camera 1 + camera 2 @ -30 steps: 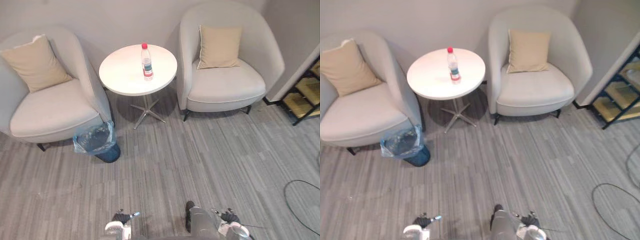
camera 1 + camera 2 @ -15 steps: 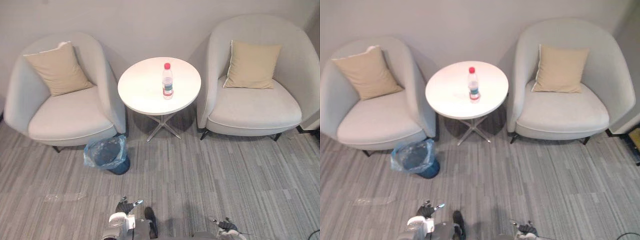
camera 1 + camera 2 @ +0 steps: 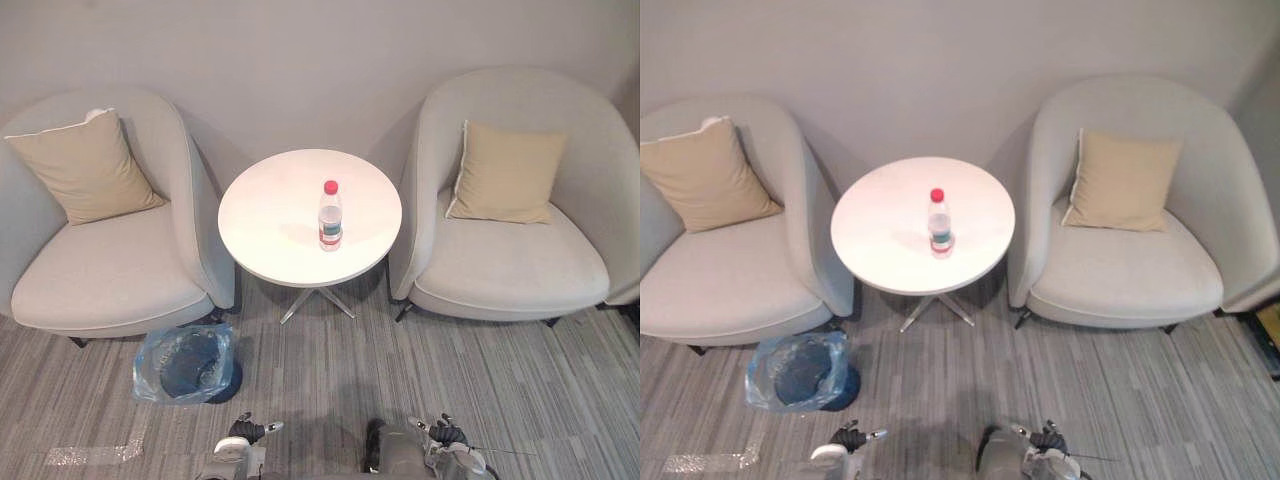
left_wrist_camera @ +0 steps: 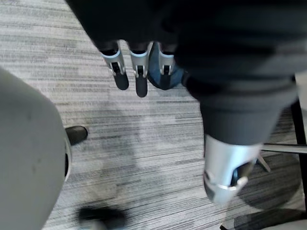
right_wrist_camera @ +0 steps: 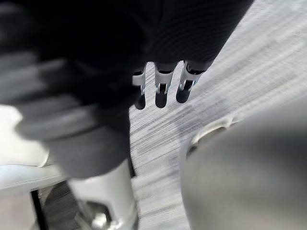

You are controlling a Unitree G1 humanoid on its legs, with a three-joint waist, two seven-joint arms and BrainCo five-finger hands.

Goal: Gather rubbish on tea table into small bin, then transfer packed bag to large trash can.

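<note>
Silver-fingered left hand [image 3: 245, 432] and right hand [image 3: 447, 434] — cut off at the view's edge — seemingly straight, empty.

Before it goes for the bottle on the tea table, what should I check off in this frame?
1. Bottle upright on the tea table: ok.
2. Nothing else on the tabletop: ok.
3. Small bin upright on the floor by the left armchair, blue bag open: ok.
4. Left hand open and empty: ok.
5. Right hand open and empty: ok.
6. Hands within reach of the bottle: not ok, both hang low over the floor, short of the table.
</note>
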